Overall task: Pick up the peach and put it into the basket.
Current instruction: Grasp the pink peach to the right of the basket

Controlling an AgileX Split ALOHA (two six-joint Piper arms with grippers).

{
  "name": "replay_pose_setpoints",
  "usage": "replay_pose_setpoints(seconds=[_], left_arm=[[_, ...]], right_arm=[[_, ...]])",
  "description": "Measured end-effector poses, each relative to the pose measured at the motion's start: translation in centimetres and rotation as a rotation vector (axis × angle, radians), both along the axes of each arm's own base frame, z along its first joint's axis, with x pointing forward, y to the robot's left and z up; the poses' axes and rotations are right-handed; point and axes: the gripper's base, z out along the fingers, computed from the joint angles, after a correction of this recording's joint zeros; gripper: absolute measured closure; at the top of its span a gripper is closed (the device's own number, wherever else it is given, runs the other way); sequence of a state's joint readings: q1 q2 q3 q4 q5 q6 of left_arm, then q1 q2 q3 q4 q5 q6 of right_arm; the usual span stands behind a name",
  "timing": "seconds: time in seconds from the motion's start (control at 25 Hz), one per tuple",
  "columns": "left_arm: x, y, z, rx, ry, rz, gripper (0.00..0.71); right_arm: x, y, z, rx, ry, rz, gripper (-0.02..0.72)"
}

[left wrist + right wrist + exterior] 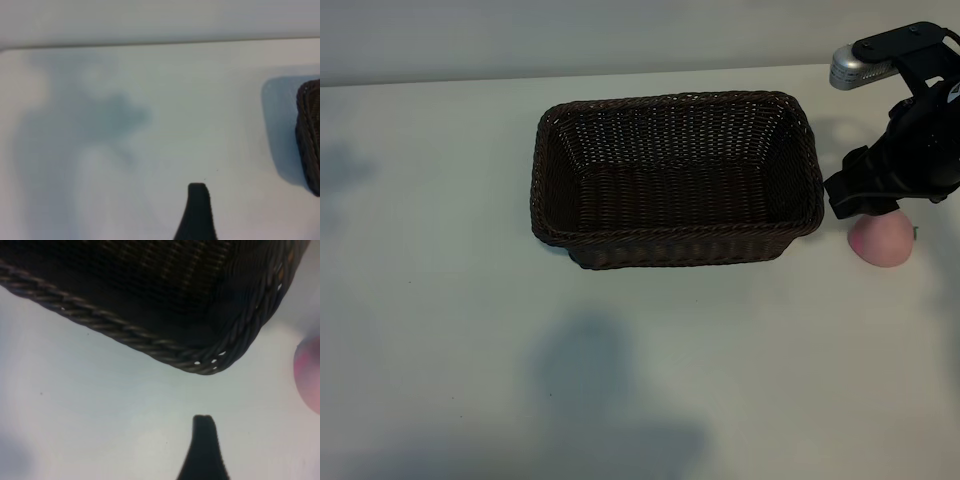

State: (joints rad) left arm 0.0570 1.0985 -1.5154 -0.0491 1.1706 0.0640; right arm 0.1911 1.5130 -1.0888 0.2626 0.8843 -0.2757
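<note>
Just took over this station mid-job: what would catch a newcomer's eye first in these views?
The big dark wicker basket dominates the middle of the white table, and nothing is seen inside it. The pink peach sits on the table just off the basket's right end. The right arm's end effector hangs right over it, partly covering it, jaws open and nothing held. The left arm does not show in the exterior view.

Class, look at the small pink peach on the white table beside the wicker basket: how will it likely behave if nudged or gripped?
The small round pale-pink peach looks smooth and rounded, so a nudge would probably roll it across the white table. Its curved sides may slip from an off-centre grip. It appears small beside the dark-brown woven wicker basket, so likely light.
</note>
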Motion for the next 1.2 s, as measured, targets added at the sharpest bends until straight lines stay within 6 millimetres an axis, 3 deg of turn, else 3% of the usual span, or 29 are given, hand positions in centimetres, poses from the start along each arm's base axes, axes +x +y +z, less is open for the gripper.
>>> replay_pose_setpoints(seconds=[0.16,0.28,0.44,0.8,1.2], left_arm=[[-5.4,0.1,-1.0,0.045,-0.047,0.015,0.114],[-8.7,-0.1,-3.1,0.052,-0.05,0.019,0.116],[-11.4,-0.2,-7.0,0.053,-0.053,0.017,0.116],[-15.7,-0.6,-13.8,0.05,-0.101,0.009,0.116],[-17.1,-1.0,-16.4,0.025,-0.137,-0.015,0.116]], right_arm=[[0.0,0.0,0.0,0.0,0.002,0.0,0.164],[0.0,0.0,0.0,0.0,0.002,0.0,0.164],[0.0,0.0,0.0,0.0,0.003,0.0,0.164],[-0.2,0.0,-0.1,-0.002,0.02,0.005,0.164],[-0.2,0.0,-0.1,-0.002,0.021,0.005,0.164]])
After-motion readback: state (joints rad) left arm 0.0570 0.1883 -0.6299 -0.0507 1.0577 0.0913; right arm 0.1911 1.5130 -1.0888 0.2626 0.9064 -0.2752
